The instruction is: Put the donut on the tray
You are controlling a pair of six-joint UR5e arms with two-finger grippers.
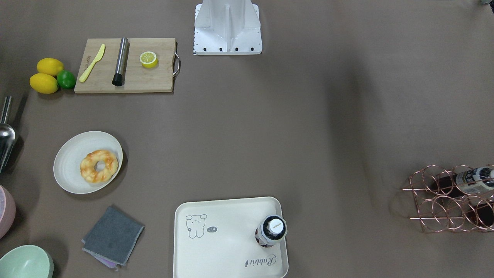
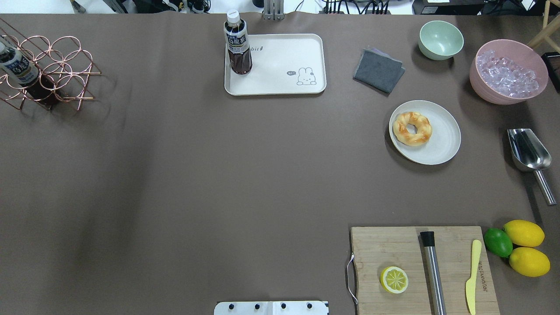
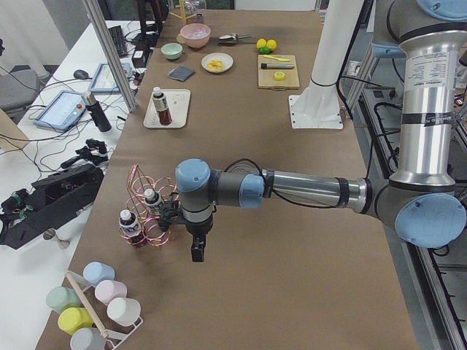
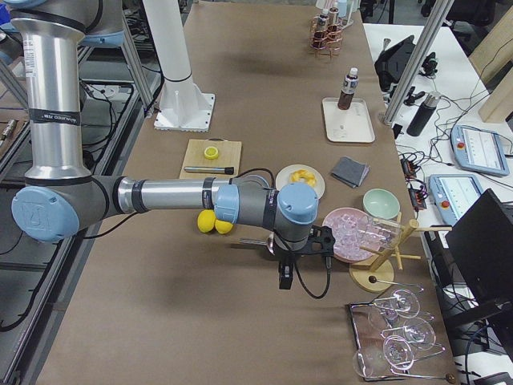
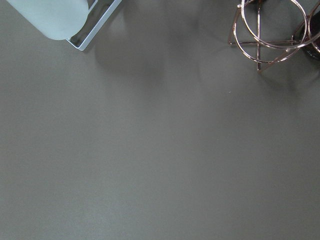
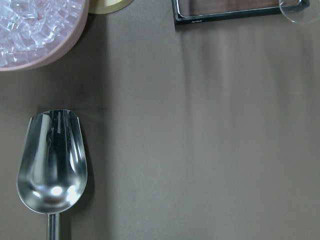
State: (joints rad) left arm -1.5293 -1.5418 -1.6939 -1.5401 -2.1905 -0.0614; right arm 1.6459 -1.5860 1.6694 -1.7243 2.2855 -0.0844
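Observation:
The golden twisted donut (image 1: pixel 98 166) lies on a round cream plate (image 1: pixel 69 154), also in the overhead view (image 2: pixel 411 128). The cream tray (image 1: pixel 227 247) with the rabbit drawing sits at the table's far side (image 2: pixel 280 65); a dark drink bottle (image 2: pixel 237 43) stands in one corner of it. My left gripper (image 3: pixel 197 251) hangs over the table beside the copper rack, far from both. My right gripper (image 4: pixel 284 281) hangs near the pink ice bowl and the scoop. Both show only in the side views, so I cannot tell whether they are open or shut.
A grey cloth (image 2: pixel 378 70) lies between tray and plate. A green bowl (image 2: pixel 440 39), a pink bowl of ice (image 2: pixel 507 72) and a metal scoop (image 2: pixel 528 153) are near the plate. A cutting board (image 2: pixel 393 249) and a copper rack (image 2: pixel 43 70) stand farther off.

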